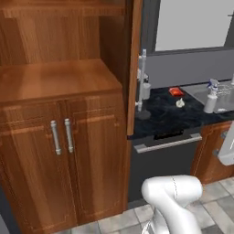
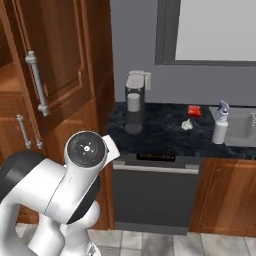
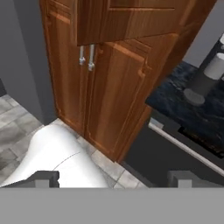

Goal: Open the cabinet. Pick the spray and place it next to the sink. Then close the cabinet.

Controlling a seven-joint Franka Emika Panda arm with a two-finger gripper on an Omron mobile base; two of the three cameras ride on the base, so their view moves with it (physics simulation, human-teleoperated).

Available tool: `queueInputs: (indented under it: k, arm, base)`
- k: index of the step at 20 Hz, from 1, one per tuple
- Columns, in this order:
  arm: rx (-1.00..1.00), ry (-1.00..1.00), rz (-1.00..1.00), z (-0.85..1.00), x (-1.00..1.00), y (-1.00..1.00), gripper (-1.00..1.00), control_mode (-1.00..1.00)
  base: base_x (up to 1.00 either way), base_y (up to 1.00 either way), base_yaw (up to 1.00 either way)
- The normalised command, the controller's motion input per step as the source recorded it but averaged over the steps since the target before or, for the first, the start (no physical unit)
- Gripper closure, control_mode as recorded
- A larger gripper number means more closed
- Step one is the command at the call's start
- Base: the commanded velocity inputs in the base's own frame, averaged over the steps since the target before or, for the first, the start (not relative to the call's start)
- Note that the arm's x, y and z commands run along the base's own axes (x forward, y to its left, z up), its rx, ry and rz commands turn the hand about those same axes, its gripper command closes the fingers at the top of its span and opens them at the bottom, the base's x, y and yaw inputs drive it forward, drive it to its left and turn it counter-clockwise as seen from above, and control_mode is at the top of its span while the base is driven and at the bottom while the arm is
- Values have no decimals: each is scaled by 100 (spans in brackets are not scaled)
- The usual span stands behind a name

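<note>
Now our jaws hang released, holding nothing. The spray already stands on the table beside the sink. So we reckon the open cabinet door, its handle upright, comes next.

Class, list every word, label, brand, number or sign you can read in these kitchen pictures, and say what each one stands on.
None can be read.
Spray: white body, no label visible.
Red thing on the counter: too small to tell any print.
Coffee machine: no markings visible.
Cabinet doors: plain wood, no text.
</note>
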Motion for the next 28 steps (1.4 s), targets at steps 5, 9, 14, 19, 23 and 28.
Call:
queueInputs:
  k: [5, 9, 14, 19, 23, 28]
  arm:
    - [0, 0, 0, 0, 0, 0, -100, 100]
    - [0, 0, 0, 0, 0, 0, -100, 100]
    - [0, 0, 0, 0, 0, 0, -100, 100]
    - [0, 0, 0, 0, 0, 0, -100, 100]
    - [0, 0, 0, 0, 0, 0, -100, 100]
    - [0, 0, 0, 0, 0, 0, -100, 100]
  base:
    - [-40, 100, 0]
    - [-1, 100, 0]
    - [17, 80, 0]
    - [48, 50, 3]
    - [64, 22, 9]
    - [47, -7, 16]
